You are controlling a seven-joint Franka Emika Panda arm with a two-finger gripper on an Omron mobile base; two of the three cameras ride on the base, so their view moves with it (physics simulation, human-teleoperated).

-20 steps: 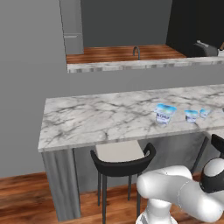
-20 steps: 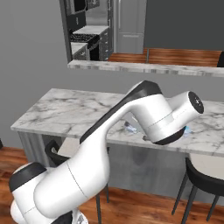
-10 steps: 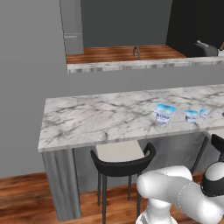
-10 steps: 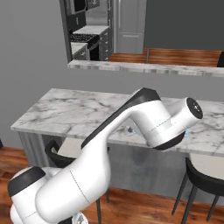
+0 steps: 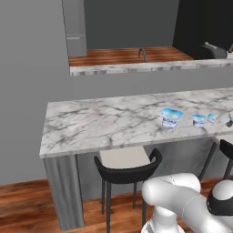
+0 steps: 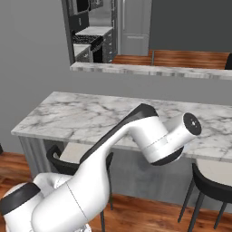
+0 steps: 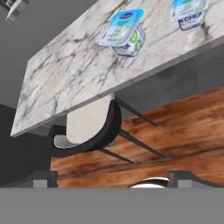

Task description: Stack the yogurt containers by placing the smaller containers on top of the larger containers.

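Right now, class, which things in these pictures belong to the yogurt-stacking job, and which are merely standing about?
Belong to the job:
larger yogurt container
two smaller yogurt containers
marble counter they stand on

Merely about:
black stool
faucet on the back counter

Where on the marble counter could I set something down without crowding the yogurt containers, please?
The marble counter lies bare from its left end up to the larger container. It gets crowded near the right end, where that tub and the smaller containers stand in a row near the front edge.
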